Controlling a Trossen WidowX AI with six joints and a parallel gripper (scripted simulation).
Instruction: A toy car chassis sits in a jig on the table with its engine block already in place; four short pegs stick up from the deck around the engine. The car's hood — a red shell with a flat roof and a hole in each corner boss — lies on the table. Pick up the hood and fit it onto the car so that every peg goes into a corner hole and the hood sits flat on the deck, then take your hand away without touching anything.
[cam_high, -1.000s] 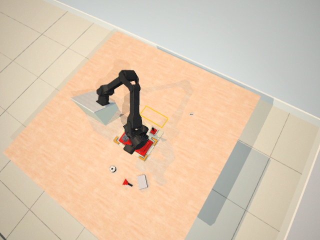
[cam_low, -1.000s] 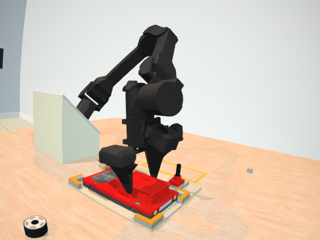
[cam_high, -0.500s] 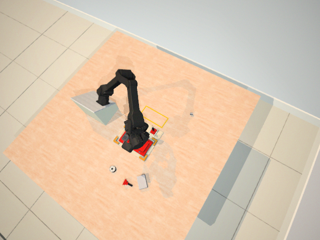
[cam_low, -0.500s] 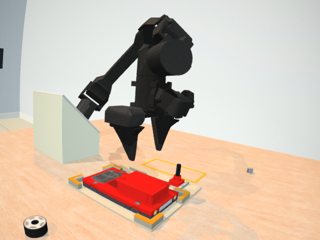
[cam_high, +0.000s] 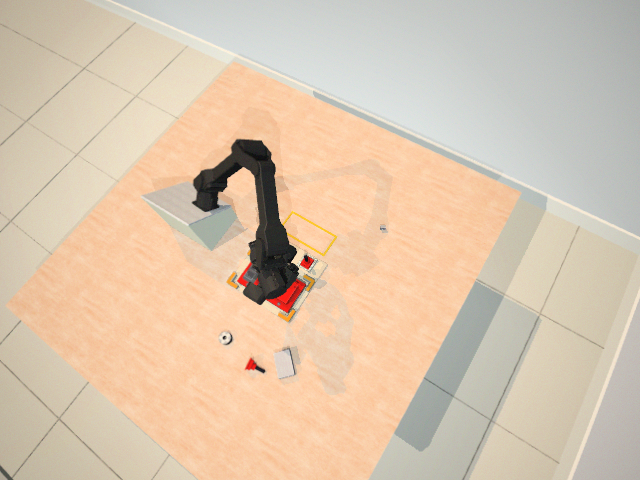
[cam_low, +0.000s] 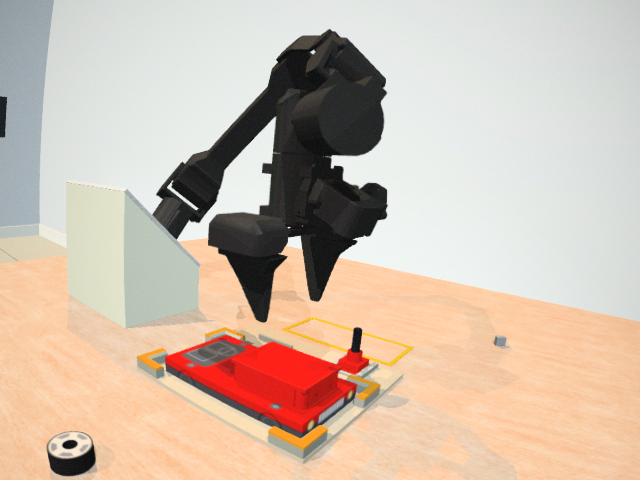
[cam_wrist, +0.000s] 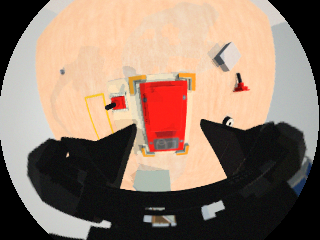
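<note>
The red hood sits flat on the red car chassis, which rests in the jig with orange corner blocks. The hood also shows in the wrist view and, partly hidden by the arm, in the top view. My gripper hangs well above the car, fingers wide apart and empty, touching nothing. In the wrist view the two dark fingers flank the car from above. The pegs are hidden under the hood.
A pale wedge block holds the arm's base at the left. A yellow outlined rectangle lies behind the jig. A red stand with a black post sits at the jig's edge. A black wheel, a grey plate, a red-black part and a small grey cube lie about.
</note>
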